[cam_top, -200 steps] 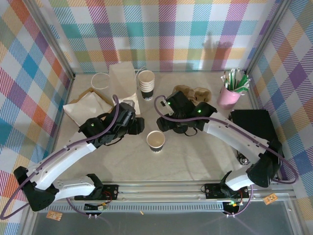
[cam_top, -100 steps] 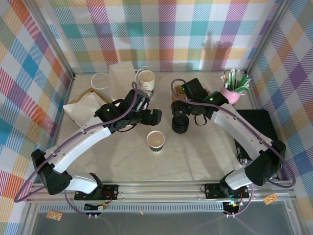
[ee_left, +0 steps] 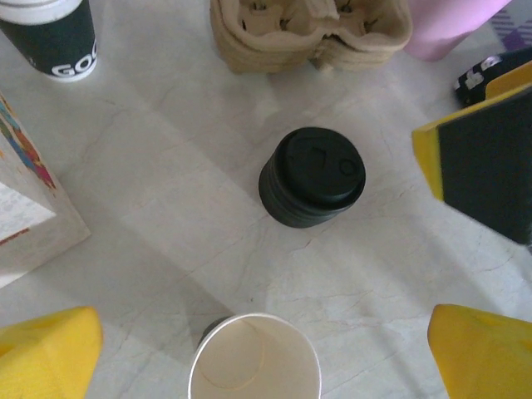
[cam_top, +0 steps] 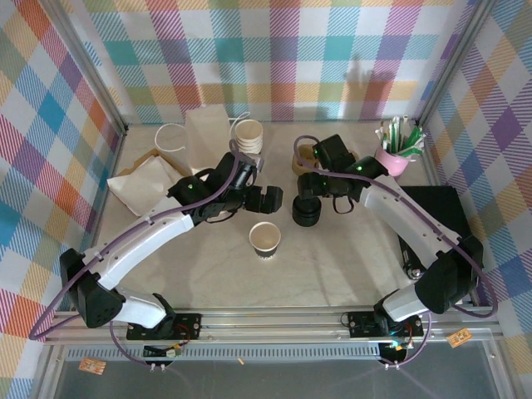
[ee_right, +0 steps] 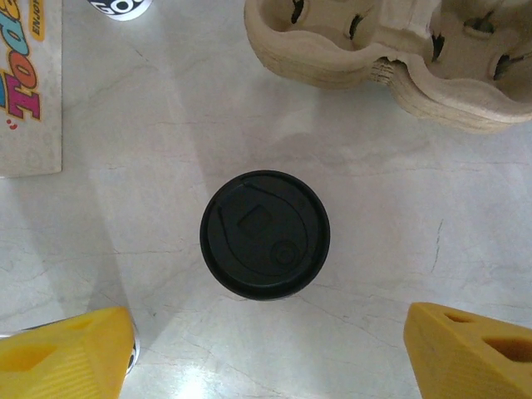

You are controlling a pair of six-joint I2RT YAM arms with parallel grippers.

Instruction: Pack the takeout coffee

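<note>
Overhead, left claw (cam_top: 266, 199) and right claw (cam_top: 322, 198) spread; wrist view details lid stack (ee_right: 264, 234).

We see a round black lid (ee_right: 264, 234) centred on the pale surface (ee_right: 465, 208), a cardboard cup carrier (ee_right: 374, 50) at one o'clock, and our yellow fingers (ee_right: 66, 349) spread at seven and five.

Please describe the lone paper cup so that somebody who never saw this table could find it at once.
Look at the middle of the pale table. There one paper cup stands alone, nearer the front edge than the stack of black lids. Unlike the stack of cups at the back, it is single and lidless, cream with a dark lower band.
</note>
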